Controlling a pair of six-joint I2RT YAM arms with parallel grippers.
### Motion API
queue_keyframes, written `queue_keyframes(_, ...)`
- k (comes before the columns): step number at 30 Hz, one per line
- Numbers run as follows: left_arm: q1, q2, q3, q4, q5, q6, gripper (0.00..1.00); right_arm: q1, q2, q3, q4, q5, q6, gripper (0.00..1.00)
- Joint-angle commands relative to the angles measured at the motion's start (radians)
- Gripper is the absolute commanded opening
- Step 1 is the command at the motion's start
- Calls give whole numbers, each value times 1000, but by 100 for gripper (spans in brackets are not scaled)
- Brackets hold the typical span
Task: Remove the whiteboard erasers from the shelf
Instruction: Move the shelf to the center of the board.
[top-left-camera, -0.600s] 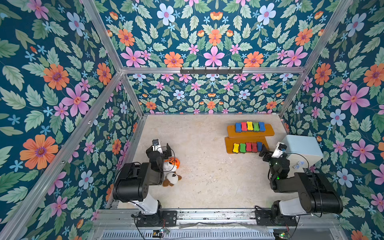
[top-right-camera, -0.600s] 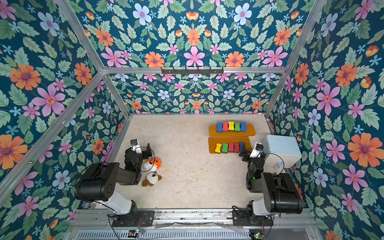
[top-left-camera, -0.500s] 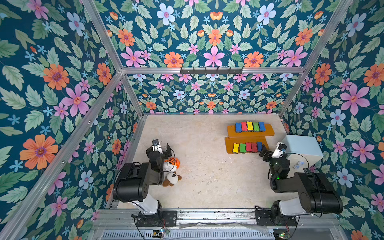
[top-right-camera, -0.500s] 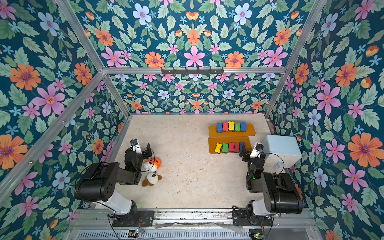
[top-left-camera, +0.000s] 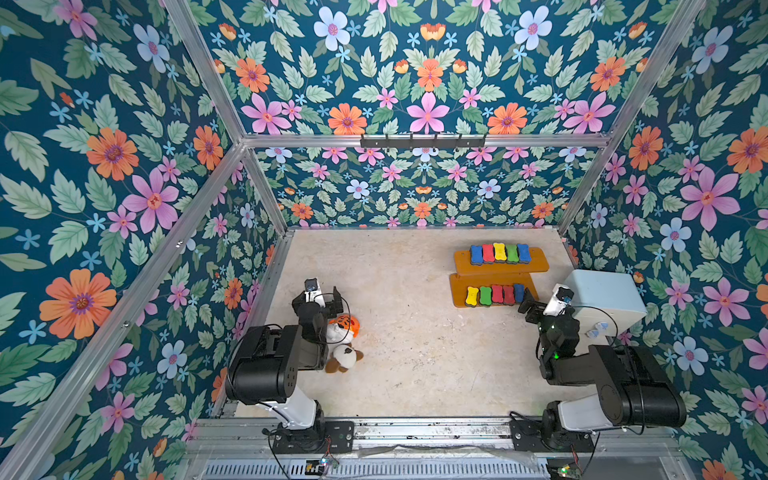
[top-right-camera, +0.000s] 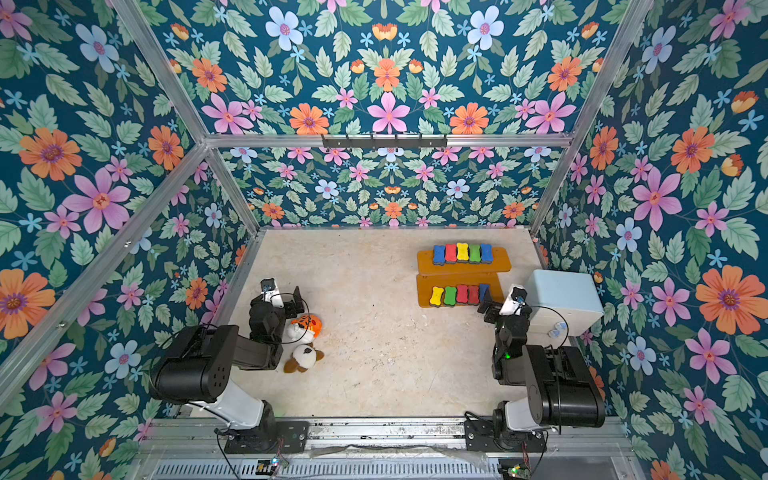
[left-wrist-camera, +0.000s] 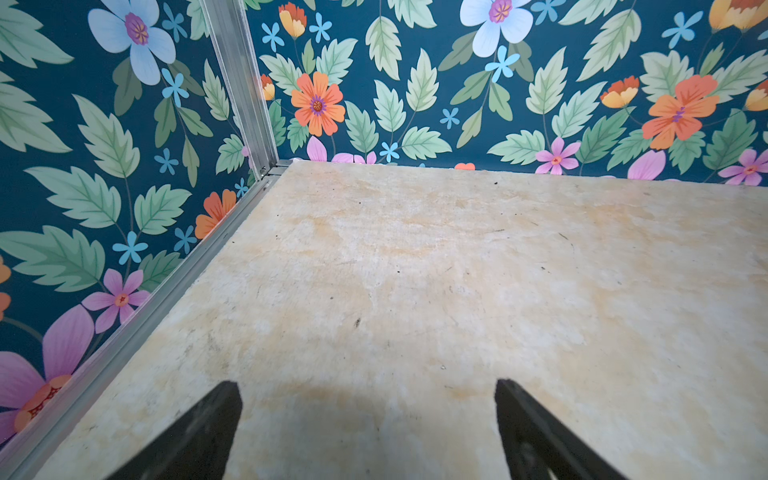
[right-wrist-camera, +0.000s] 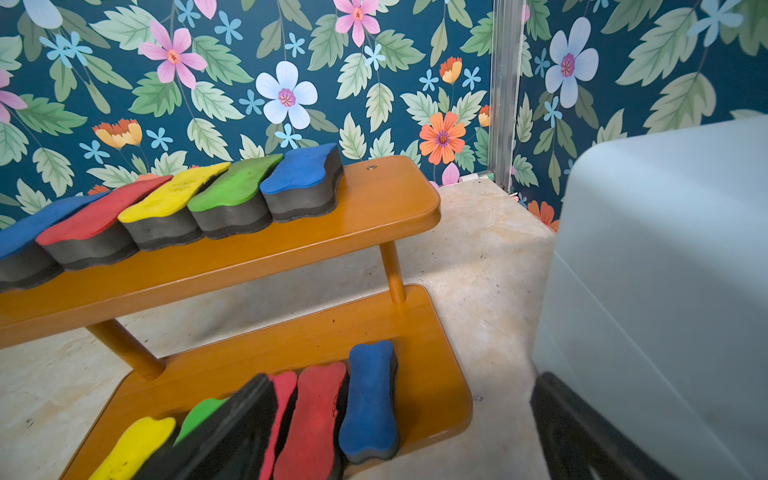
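Right wrist view: my right jaws stood wide apart, empty, facing the lower-tier blue eraser (right-wrist-camera: 370, 399), likely the nearest pick. The whiteboard erasers (right-wrist-camera: 232, 195) sat on the shelf (right-wrist-camera: 386, 199), 2 o'clock on the tabletop (right-wrist-camera: 478, 257). My left jaws stood open and empty too, facing bare tabletop.

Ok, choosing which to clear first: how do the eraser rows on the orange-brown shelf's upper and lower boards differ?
The upper row runs blue, red, yellow, green, blue; the lower row runs yellow, green, red, red, blue. The upper row lies farther back, while the lower row's blue end is close to the open right gripper. Each is five bone-shaped foam pieces side by side, dark felt down.
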Motion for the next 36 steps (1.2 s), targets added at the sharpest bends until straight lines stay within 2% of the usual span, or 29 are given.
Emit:
queue_keyframes(1,-33,-88,41,-120,-128,12,99,11,-25,-13,36,51,4,99)
queue_keyframes(3,-74,-159,106,-295,-213,9,99,79,-129,-25,-45,152,-34,99)
queue_keyframes(5,-115,-219,175,-453,-248,-62,99,152,-272,33,-294,273,-18,99)
queue_keyframes(8,-206,-271,246,-579,-276,-136,99,162,-438,107,-567,251,150,99)
queue_keyframes(11,-282,-267,336,-696,-217,-235,97,180,-553,103,-619,239,268,94)
queue_keyframes(16,-425,-157,502,-810,-169,-337,92,195,-590,177,-768,178,307,88)
queue_keyframes(19,-474,-67,613,-848,-87,-391,86,197,-583,220,-843,127,318,83)
queue_keyframes(22,-493,22,716,-842,63,-442,79,196,-565,251,-887,72,317,80)
queue_keyframes(28,-542,163,895,-840,262,-458,74,197,-524,297,-917,-36,314,79)
queue_keyframes(32,-545,212,927,-777,412,-500,69,197,-526,299,-906,-108,310,79)
queue_keyframes(36,-545,255,947,-735,541,-544,66,197,-530,287,-879,-122,308,79)
